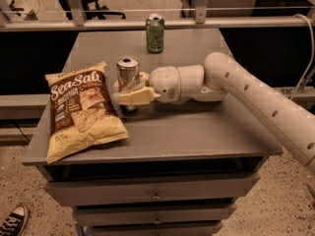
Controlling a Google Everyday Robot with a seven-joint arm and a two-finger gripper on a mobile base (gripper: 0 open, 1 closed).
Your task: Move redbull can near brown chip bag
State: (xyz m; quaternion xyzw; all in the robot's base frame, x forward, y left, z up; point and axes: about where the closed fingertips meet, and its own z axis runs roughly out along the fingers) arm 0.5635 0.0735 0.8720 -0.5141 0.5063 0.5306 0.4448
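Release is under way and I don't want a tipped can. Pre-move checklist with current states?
1. Gripper shut on the redbull can: no, it is opening.
2. Can upright: ok.
3. Can near the brown chip bag, just right of its upper part: ok.
4. Can base resting on the table: ok.
5. Green can at the back of the table, apart from the arm: ok.

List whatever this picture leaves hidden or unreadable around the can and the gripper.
Camera view:
- redbull can: lower half partly hidden by the gripper opening around it.
- The gripper's far side: behind the can.
- brown chip bag: small print too small to read.
- green can: label blurred.
- arm: cut off by the right edge.
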